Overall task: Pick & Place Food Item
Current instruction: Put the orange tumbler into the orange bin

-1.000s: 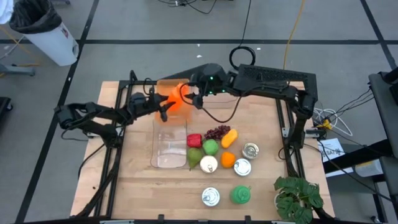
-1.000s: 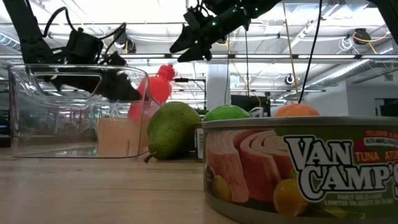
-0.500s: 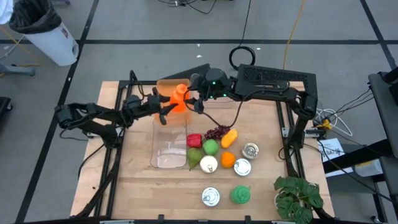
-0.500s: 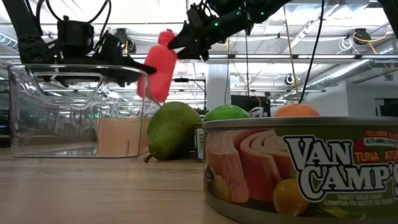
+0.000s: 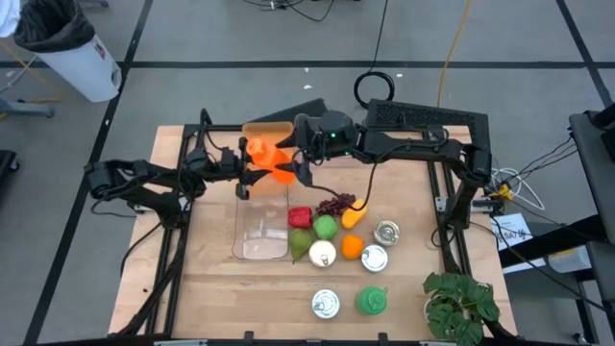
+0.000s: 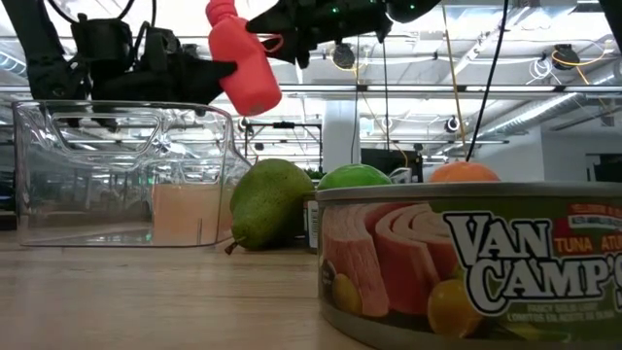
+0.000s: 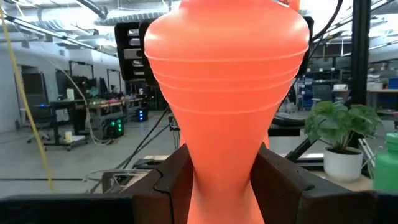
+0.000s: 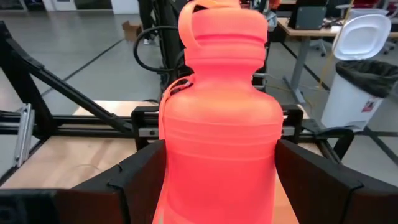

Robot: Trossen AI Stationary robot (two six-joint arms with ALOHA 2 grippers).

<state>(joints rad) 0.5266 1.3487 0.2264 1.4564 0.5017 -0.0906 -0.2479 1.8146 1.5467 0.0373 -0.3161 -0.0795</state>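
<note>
left claw (image 5: 252, 171): clamped on narrow waist of orange bottle (image 5: 267, 159), held aloft for transfer | right claw (image 5: 293, 165): spread wide around bottle's broad body, not yet gripping | clear bin (image 5: 261, 223): on tabletop (image 5: 404, 298) below both claws, likely drop spot

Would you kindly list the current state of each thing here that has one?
Orange bottle: lifted, tilted, cap on.
Left gripper: shut on the bottle.
Right gripper: open around the bottle.
Clear container: open-topped, empty.
Tuna can: upright, sealed.
</note>
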